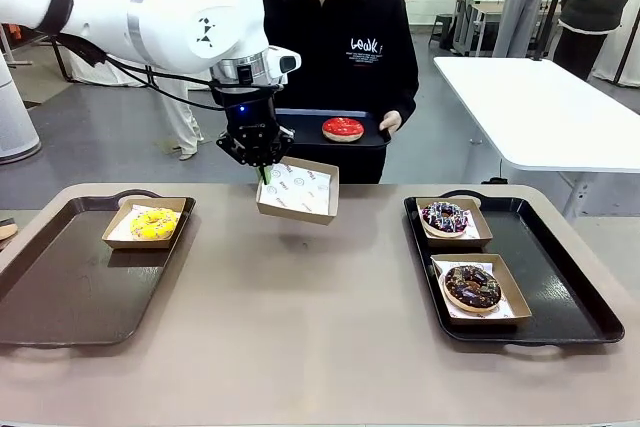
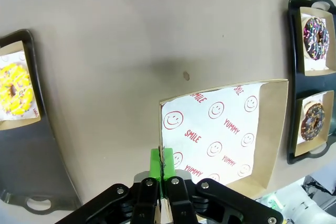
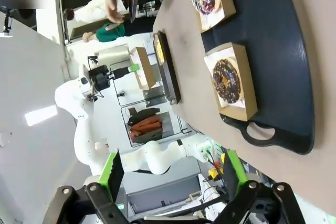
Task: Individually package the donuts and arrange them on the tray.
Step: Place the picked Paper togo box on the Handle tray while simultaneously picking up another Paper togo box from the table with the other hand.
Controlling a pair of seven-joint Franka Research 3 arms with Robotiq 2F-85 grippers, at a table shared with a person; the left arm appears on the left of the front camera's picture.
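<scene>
The left claw [image 1: 265, 173] is pinched shut on the rim of an empty paper-lined box [image 1: 298, 190], holding it tilted above the counter [image 1: 300, 327] — its green pads [image 2: 161, 165] clamp the box's edge. The right claw [image 3: 170, 171] stands spread wide, gripping nothing.

The yellow donut [image 1: 154, 223] sits in a box on the left tray [image 1: 60, 287]. The sprinkled donut [image 1: 445, 216] and the chocolate donut [image 1: 472, 287] sit in separate boxes on the right tray [image 1: 560, 287]. The red donut [image 1: 343, 129] lies on a small dark tray [image 1: 300, 127] held by the person [image 1: 345, 37] at the far side — unboxed.
</scene>
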